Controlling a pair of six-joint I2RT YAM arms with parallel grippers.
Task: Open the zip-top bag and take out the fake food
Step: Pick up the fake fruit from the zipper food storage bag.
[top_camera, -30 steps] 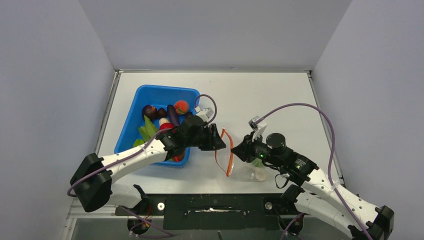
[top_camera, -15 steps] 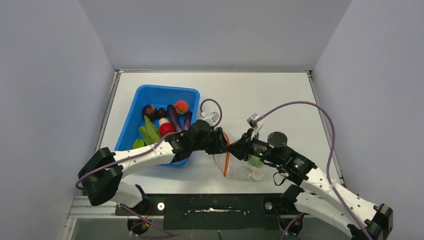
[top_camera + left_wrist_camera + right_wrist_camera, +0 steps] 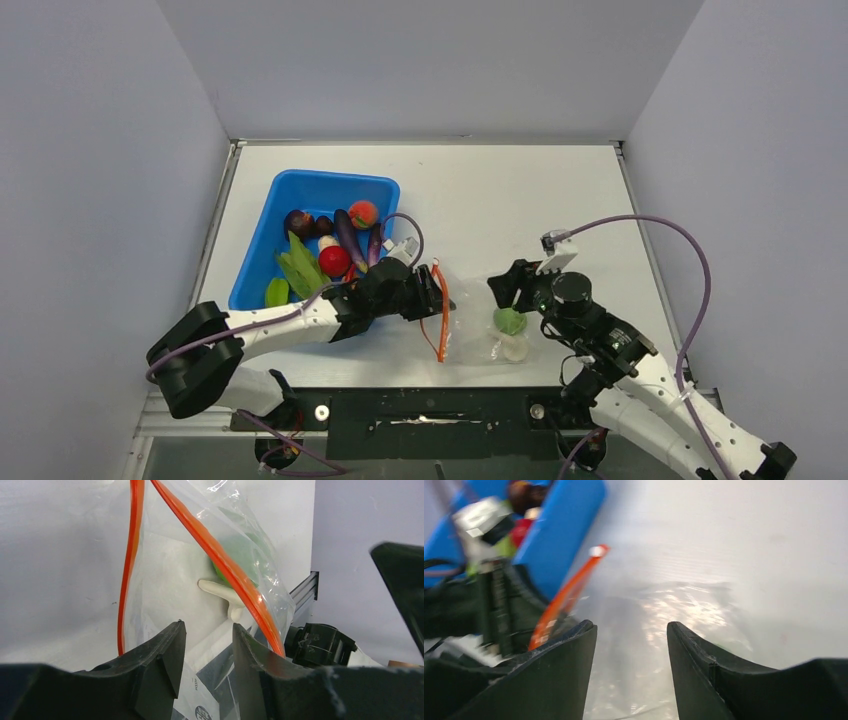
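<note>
The zip-top bag [image 3: 470, 322] lies near the table's front edge, its orange-red zipper [image 3: 441, 318] parted into a loop at its left end. Inside it are a green bumpy ball [image 3: 510, 320] and a white mushroom [image 3: 515, 347]. My left gripper [image 3: 438, 295] is at the bag's mouth. In the left wrist view the bag [image 3: 165, 555] shows both strips apart, with the ball [image 3: 240, 550] and mushroom [image 3: 225, 592] behind them. That gripper [image 3: 206, 625] has its jaws apart with bag film between. My right gripper [image 3: 503, 290] is open and empty, high above the bag's far side [image 3: 674, 605].
A blue bin [image 3: 300, 182] at the left holds a red fruit [image 3: 333, 259], purple pieces, an orange-red fruit and long green pods. It also shows in the right wrist view [image 3: 564, 525]. The table's front edge and metal rail lie just below the bag.
My right gripper has let go of the bag's mouth and drawn back to the right. The bag has sunk onto the table, and the left gripper has shifted slightly lower and nearer.
</note>
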